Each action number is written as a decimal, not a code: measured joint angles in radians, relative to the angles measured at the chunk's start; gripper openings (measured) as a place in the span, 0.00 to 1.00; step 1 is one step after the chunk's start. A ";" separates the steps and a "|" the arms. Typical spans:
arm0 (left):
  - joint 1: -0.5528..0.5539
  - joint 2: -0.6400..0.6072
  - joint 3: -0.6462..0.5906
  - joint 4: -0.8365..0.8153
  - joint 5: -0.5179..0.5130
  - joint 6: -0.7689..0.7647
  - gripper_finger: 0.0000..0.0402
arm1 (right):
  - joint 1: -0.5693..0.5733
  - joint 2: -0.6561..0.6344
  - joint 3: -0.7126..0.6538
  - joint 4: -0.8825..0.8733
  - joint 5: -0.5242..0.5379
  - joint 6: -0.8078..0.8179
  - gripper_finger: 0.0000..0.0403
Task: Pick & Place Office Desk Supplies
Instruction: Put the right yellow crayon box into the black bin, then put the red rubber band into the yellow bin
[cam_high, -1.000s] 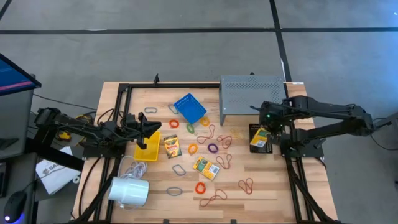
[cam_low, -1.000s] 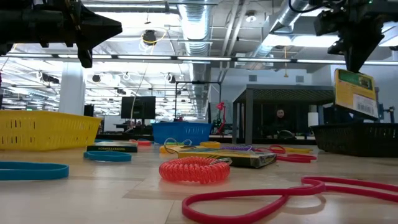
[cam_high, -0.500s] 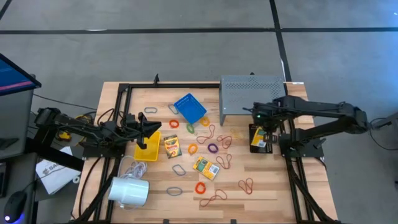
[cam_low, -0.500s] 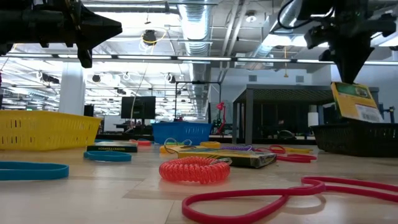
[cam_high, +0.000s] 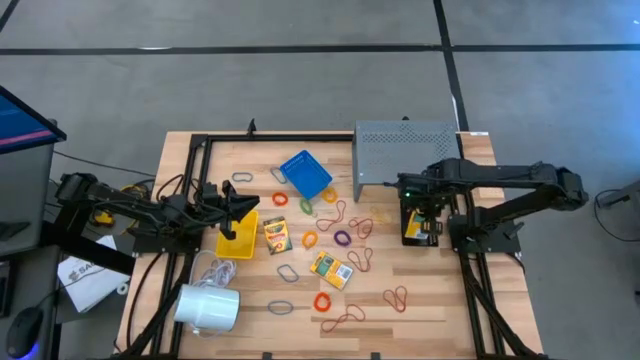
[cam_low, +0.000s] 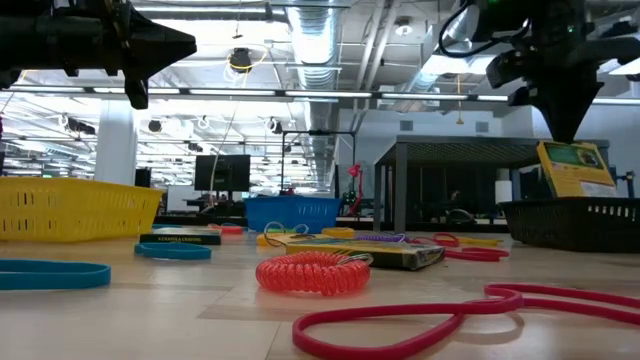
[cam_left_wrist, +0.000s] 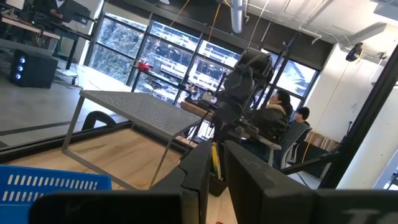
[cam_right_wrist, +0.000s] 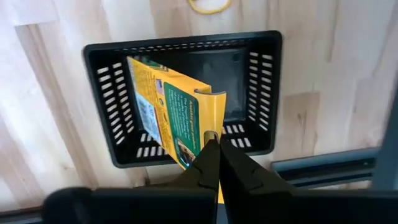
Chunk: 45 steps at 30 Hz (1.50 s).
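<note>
Yellow-green card: crayon box (cam_right_wrist: 177, 118), flat and rectangular, printed faces; pinched at one edge by the right gripper (cam_right_wrist: 217, 149)
Change: over the last second the right gripper has lowered the box over the black basket (cam_right_wrist: 106, 99); the box now hangs tilted, its lower end inside the basket walls, its upper part above the rim in the low view
Meaning: judged, the place step is nearly done; release is what remains; the tilt suggests the box may lean on a wall rather than lie flat
Right gripper: fingers pressed together on the box's edge, at the table's right side, just near of the grey perforated shelf (cam_high: 403, 150)
Left gripper (cam_high: 245, 203): raised over the yellow basket (cam_high: 238, 240) at the table's left, unmoved; fingers nearly together, nothing seen between them
Basket: black plastic, rectangular, slotted walls, smooth floor
Left to sort: two more crayon boxes (cam_high: 277, 234), (cam_high: 331, 269) on the pale wood table (cam_high: 420, 300); thin looped rubber bands (cam_high: 341, 237) in orange, green, purple and brown, scattered mid-table; blue-grey rubber bands; a red coiled band (cam_low: 312, 272) near in the low view
Other: blue slotted tray (cam_high: 305, 173), tilted, far centre; white cylinder (cam_high: 208, 306) with cord, near left
</note>
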 joint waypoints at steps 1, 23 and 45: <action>0.000 0.000 0.000 0.000 0.000 0.000 0.11 | 0.008 0.004 0.000 0.001 -0.001 0.000 0.00; 0.000 -0.001 0.000 0.002 0.000 0.000 0.11 | 0.064 0.092 0.000 0.003 -0.050 0.055 0.17; 0.000 -0.001 0.000 0.008 0.002 0.000 0.11 | 0.242 0.031 0.176 0.155 -0.219 0.156 0.28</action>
